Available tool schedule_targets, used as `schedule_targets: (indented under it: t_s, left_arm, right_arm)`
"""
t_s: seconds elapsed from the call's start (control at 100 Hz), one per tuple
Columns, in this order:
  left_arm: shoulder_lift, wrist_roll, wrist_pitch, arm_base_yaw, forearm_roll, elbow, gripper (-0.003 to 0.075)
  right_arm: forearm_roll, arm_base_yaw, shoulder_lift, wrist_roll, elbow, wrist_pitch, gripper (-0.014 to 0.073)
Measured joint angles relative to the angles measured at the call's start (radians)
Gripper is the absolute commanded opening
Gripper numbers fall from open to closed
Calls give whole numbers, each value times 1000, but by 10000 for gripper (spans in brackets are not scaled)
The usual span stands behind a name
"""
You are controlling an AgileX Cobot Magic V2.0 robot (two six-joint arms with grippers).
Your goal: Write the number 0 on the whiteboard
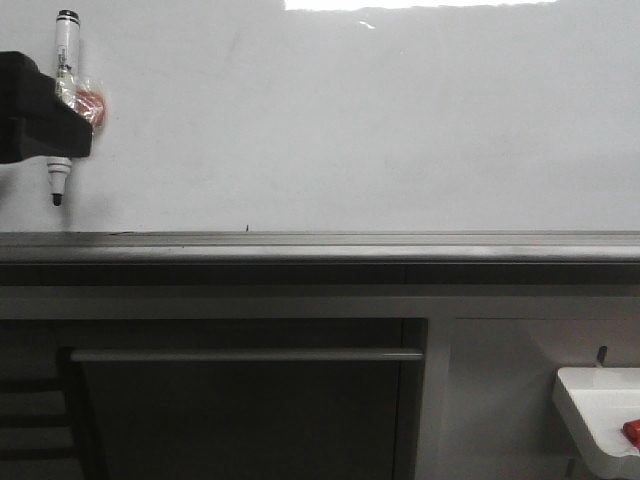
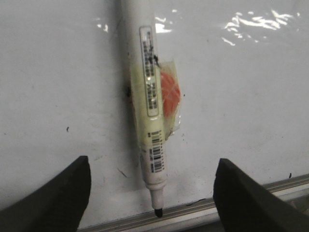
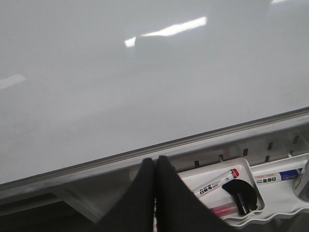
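The whiteboard (image 1: 360, 120) fills the upper front view, with its grey edge rail (image 1: 330, 244) below. No number 0 shows on it. My left gripper (image 1: 45, 120) is at the board's far left and is open around an upright white marker pen (image 1: 64, 60), black tip (image 1: 57, 200) down, just above the rail. In the left wrist view the pen (image 2: 149, 96) hangs midway between my two black fingers (image 2: 72, 193), which stand wide apart and do not touch it. Clear tape and an orange piece (image 2: 169, 92) cling to the pen. My right gripper (image 3: 156, 162) is shut and empty, below the rail.
A white tray (image 1: 590, 395) with a red item (image 1: 632, 432) hangs at the lower right. In the right wrist view the tray (image 3: 241, 166) holds a red-capped marker (image 3: 217, 182) and a blue-labelled one (image 3: 282, 177). A tiny black speck (image 1: 247, 228) sits near the rail.
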Motion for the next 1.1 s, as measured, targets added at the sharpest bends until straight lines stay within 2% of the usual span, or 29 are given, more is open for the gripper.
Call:
schedule_targets:
  t_s: [0.1,0.26,0.4,0.62,0.93,1.0,1.1]
  left_arm:
    - [31,0,-20,-7,-20,0,457]
    - [57,0,-58,-10,-34,0,337]
    - [65,-1,-76,-10,-37,-2,216]
    - [88,-1,-89,-10,-37,-2,-22]
    - [91,-1,-86,-10,-28,-2,-20]
    - [77,-1,-62,-10,9,-2,-20]
    - [28,-1,4,-10,88,-2,-20]
  right_arm:
    - [0,0,0,0,0,0,-55]
    - [0,0,0,0,0,0,-55]
    - [0,0,0,0,0,0,-55]
    - [0,0,0,0,0,0,-55]
    - [0,13,0,0,0,15,-56]
    - [4,44,0,-18,-5,20,-56]
    - [52,132,8,-121,-24,22,-56]
